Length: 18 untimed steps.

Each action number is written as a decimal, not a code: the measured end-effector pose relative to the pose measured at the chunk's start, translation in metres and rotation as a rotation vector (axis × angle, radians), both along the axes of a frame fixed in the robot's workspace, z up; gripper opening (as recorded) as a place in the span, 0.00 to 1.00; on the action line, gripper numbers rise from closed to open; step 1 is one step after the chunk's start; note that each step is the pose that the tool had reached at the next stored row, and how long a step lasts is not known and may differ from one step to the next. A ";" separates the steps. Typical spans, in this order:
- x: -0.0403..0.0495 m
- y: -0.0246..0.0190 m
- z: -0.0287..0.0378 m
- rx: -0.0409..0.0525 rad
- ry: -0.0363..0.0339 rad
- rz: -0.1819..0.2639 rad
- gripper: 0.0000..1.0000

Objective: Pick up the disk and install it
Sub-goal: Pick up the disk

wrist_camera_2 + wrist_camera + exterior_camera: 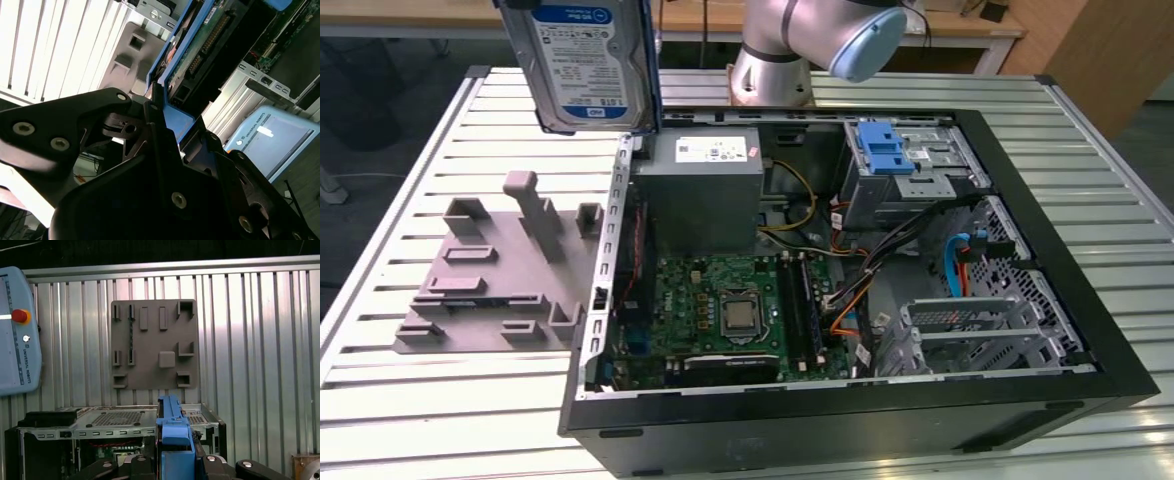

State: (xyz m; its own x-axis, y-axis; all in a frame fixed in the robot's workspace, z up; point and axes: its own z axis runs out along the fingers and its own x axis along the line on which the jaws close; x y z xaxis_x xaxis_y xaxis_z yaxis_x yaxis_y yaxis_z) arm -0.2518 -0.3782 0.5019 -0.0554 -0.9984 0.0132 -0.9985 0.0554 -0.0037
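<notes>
An open desktop computer case [1107,345] lies on its side on a slatted metal table [400,420], its motherboard [734,305] facing up. The disk [580,60], a silver hard drive with a white-and-blue label, hangs in the air above the case's far corner on the exterior view's left. It is over the edge of the gray power supply [707,190] and clear of everything below. Its long axis stands upright and the label faces the camera.

In the second wrist view, the gripper [172,119] has its black fingers [154,132] drawn in narrowly on either side of the blue carrier [175,122] that frames the disk. The disk's circuit-board side extends away from them. The contact points are partly hidden, but the fingers appear clamped on the carrier's end.

The metal drive cage [921,190], topped by a blue latch bracket [887,150], sits on the exterior view's right, well apart from the disk. A gray fixture plate [480,290] rests on the table beside the case.
</notes>
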 end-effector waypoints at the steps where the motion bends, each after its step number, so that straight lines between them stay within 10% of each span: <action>1: 0.0007 0.0000 0.0000 0.0000 0.0001 0.000 0.36; 18: 0.0129 -0.0044 -0.0004 0.0000 0.0000 0.000 0.36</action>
